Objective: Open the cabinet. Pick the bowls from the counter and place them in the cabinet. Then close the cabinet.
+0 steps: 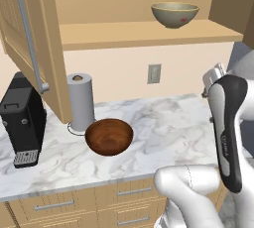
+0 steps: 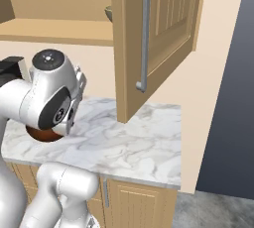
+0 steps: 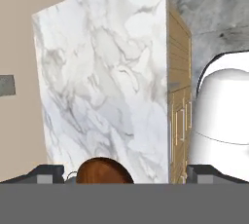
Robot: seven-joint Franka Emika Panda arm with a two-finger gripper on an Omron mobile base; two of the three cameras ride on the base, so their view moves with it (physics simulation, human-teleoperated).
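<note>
jaws (image 3: 124, 175): spread wide, empty | brown bowl (image 3: 104, 170): on counter (image 3: 107, 86), between fingertips

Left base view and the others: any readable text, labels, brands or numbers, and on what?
None can be read.
Robot arm: a small mark runs down its dark forearm cover, too small and blurred to read.
Coffee machine: no legible label.
Wall outlet, pale bowl on the cabinet shelf, brown bowl, paper towel roll: no text.
</note>
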